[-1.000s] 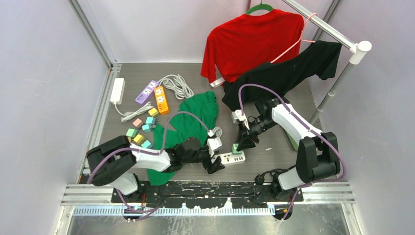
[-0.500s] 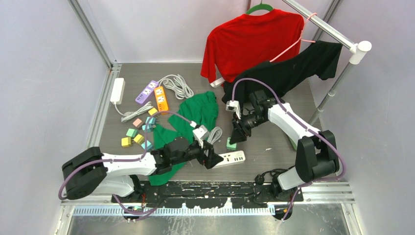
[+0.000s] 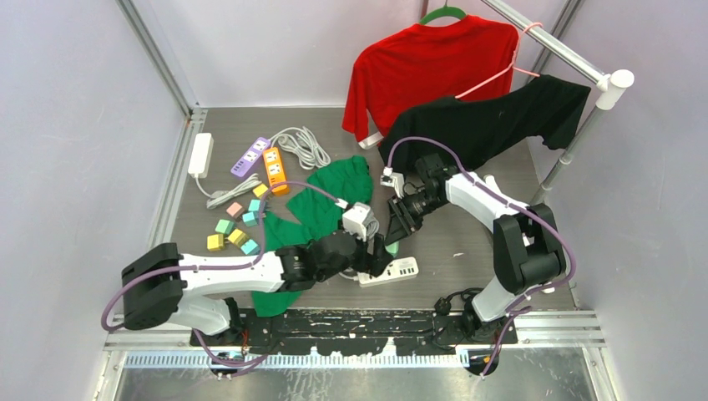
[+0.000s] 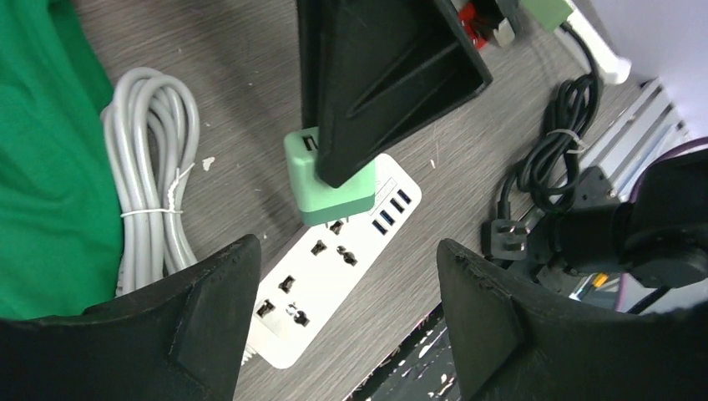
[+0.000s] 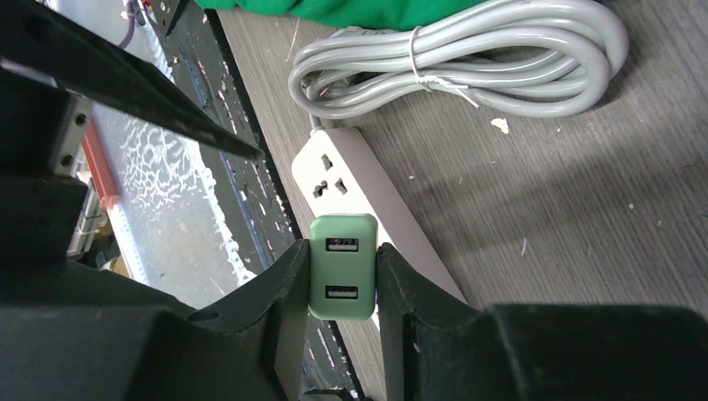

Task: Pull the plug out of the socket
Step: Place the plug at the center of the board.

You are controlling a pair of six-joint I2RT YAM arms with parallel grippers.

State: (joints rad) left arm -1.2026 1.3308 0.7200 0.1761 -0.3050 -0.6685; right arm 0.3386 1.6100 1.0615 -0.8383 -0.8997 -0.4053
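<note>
A mint-green USB plug point(image 5: 342, 267) is gripped between the fingers of my right gripper point(image 5: 342, 261). It hangs over the end socket of the white power strip point(image 4: 321, 284), by the USB ports. I cannot tell whether its pins are out of the socket. In the top view the plug point(image 3: 392, 247) sits just beyond the strip point(image 3: 392, 271), under my right gripper point(image 3: 399, 229). In the left wrist view the plug point(image 4: 330, 180) shows below the right fingers point(image 4: 376, 75). My left gripper point(image 4: 351, 334) is open and empty, its jaws spread above the strip's near end.
A coiled grey cable point(image 3: 367, 225) lies left of the plug. A black cord with a plug point(image 4: 551, 159) lies to the right near the table's front edge. A green cloth point(image 3: 326, 200), coloured blocks point(image 3: 238, 225), purple point(image 3: 250, 156) and orange point(image 3: 275, 170) strips are at left. Shirts hang at the back.
My right gripper has shifted left with the green plug. My left arm has risen, so its open gripper is now over the strip, which has stayed in place.
</note>
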